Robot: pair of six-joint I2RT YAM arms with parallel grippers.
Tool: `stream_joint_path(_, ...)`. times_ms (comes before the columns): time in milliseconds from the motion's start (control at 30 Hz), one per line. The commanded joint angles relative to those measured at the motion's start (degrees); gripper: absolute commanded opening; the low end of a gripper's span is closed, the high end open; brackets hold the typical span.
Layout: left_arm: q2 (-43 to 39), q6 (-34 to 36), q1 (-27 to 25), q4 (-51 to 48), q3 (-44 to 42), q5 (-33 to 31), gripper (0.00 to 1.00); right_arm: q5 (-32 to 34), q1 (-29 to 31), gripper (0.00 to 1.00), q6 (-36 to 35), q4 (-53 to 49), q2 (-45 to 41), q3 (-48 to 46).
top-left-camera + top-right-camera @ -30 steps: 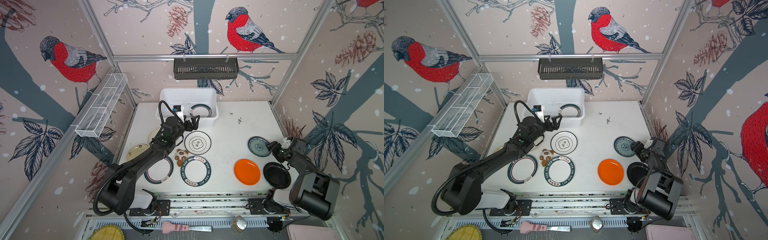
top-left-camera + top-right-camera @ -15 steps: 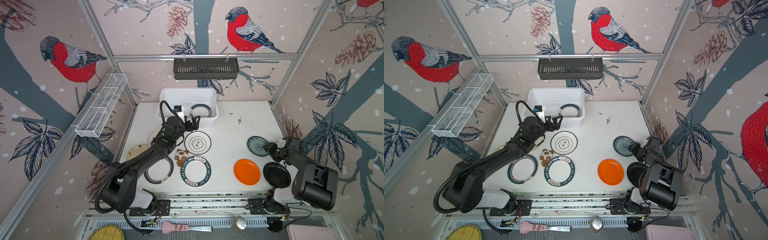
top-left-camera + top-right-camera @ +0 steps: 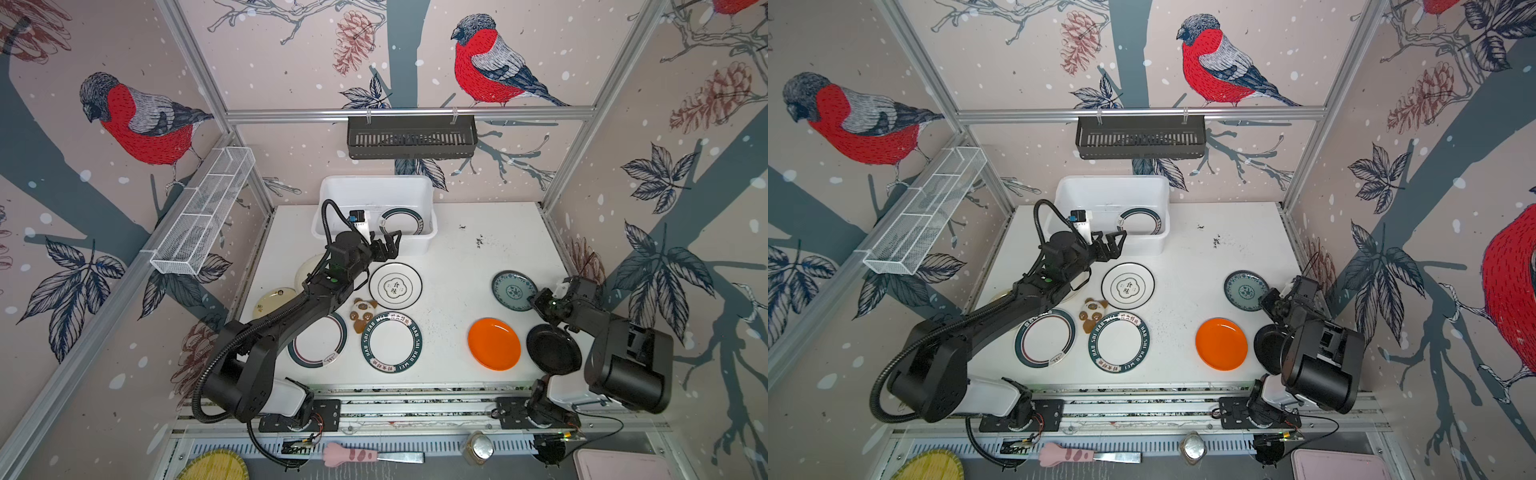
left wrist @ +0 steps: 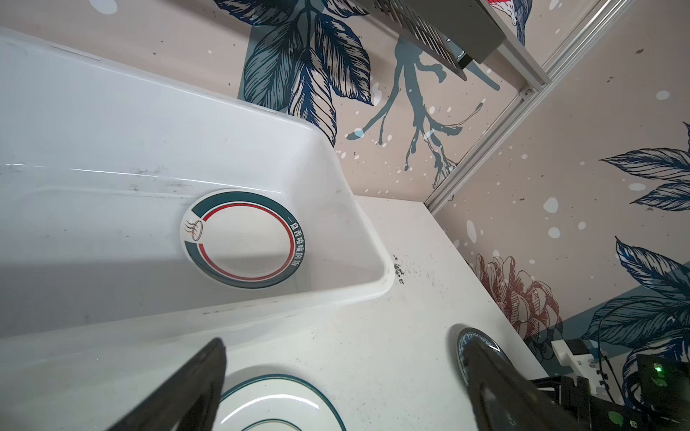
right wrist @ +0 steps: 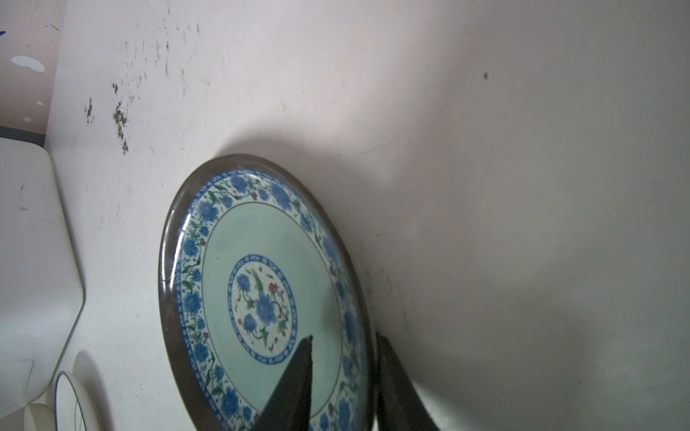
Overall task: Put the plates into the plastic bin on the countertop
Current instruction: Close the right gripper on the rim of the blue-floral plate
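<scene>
Now right gripper (image 5: pixel 343 336) straddles glossy round floral plate (image 5: pixel 257 261) rim.

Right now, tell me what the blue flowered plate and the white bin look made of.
Blue flowered plate: probably glazed ceramic, possibly melamine; glossy, with sharp highlights along its dark rim. White bin: moulded plastic, smooth satin finish, rounded corners, scuffed floor.

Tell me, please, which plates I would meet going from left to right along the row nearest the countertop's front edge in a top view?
In a top view: green-rimmed plate → lettered plate → orange plate → black plate.
</scene>
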Motion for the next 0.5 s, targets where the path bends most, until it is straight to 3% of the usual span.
stream_joint_path(0, -0.41, -0.27, -0.27, -0.33, 0.65, -1.18, 0.98, 1.11, 0.29, 0.27, 0.62, 1.5, 0.68, -0.15)
stream_joint_path(267, -0.68, -0.33, -0.44, -0.67, 0.3, -1.43, 0.98, 1.11, 0.69, 0.07, 1.42, 2.41, 2.34, -0.12)
stream_joint_path(467, -0.52, 0.45, -0.7, -0.73, 0.39, -1.58, 0.98, 1.22, 1.25, 0.02, 2.31, 2.45, 2.22, 0.15)
